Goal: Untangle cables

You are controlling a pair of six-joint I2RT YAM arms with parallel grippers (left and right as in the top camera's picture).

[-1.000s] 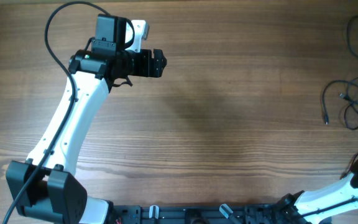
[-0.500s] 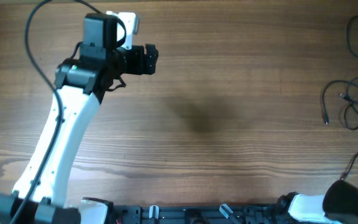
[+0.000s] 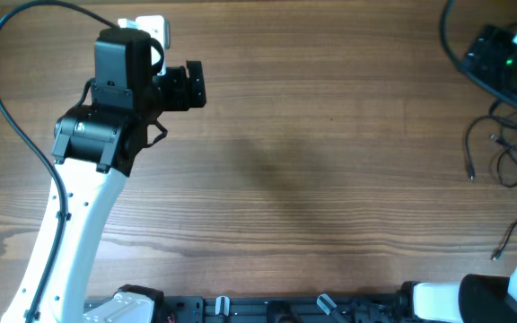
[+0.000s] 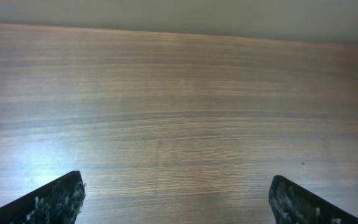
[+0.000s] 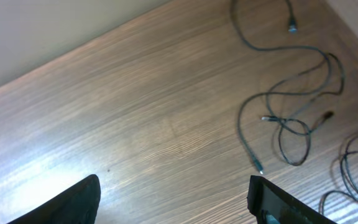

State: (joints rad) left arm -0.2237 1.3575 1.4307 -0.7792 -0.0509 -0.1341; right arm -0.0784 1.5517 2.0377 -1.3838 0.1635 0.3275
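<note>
2 robot arms reach over a brown wooden table [image 3: 330,179]. From above, the left arm [image 3: 88,188] is on the left side of the table. The right arm [image 3: 496,54] is up in the top right corner.

The left gripper [image 4: 176,202] has its 2 fingers far apart. Nothing is between them, and only bare wood shows under them. The right gripper [image 5: 174,202] also has its 2 fingers apart, with nothing between them.

The cables [image 5: 284,122] lie flat on the table on the right side, well apart from the left gripper. They are thin, dark and curly. They cross over each other and make a few loose loops. Some ends have small plug tips.

From above, the cables sit near the right edge, just below the right arm. 1 more thin strand [image 3: 507,240] with a small tip lies lower down by the same edge. In the right wrist view, the cables are ahead of the fingers and off to the right, not touching them.
</note>
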